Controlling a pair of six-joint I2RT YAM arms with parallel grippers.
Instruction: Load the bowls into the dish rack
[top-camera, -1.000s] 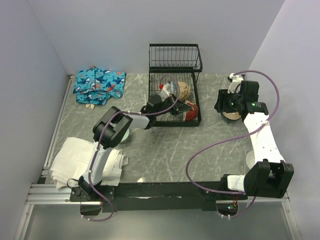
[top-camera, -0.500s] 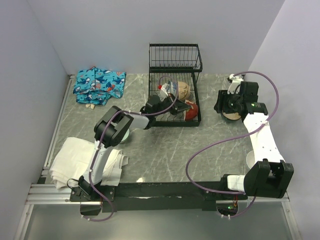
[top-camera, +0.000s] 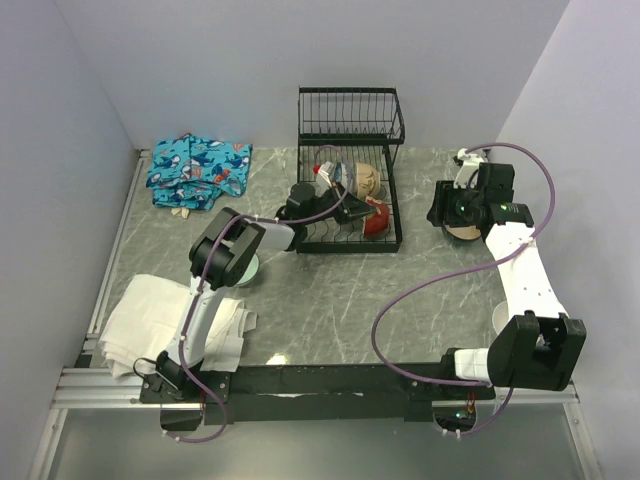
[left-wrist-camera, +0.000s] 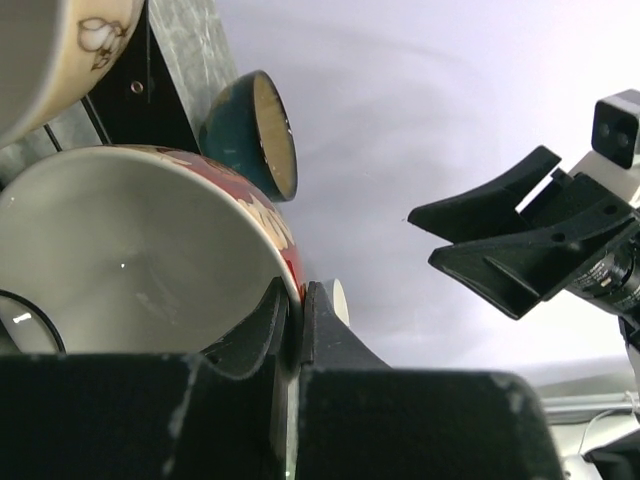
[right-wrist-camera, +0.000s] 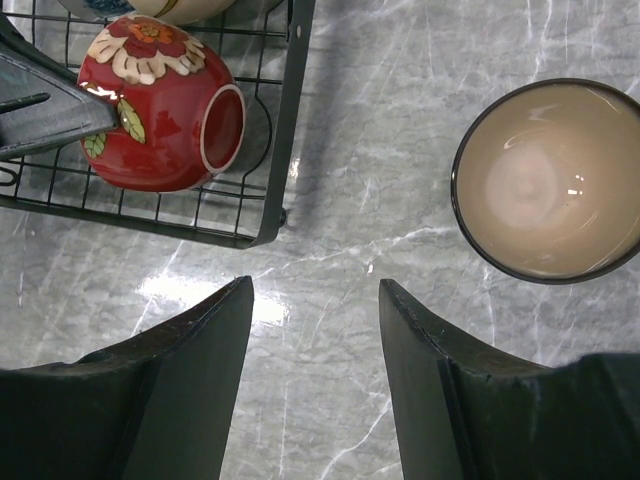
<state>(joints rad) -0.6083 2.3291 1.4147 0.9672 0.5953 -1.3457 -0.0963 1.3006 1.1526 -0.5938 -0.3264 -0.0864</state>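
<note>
Left hand (top-camera: 348, 205) pokes into the rack (top-camera: 350, 112) from the side in the top view, right at the red bowl (top-camera: 376, 219). Right hand (top-camera: 458, 205) hangs over a cream bowl (top-camera: 466, 232) near the right wall.

Left wrist cam: fingers (left-wrist-camera: 262, 325) pinched tight on the red bowl's rim, I'd guess to steady it on edge between the bars.

Right wrist cam: that hand is spread wide over bare table (right-wrist-camera: 340, 230), cream bowl just beside it, untouched. Probably next up.
</note>
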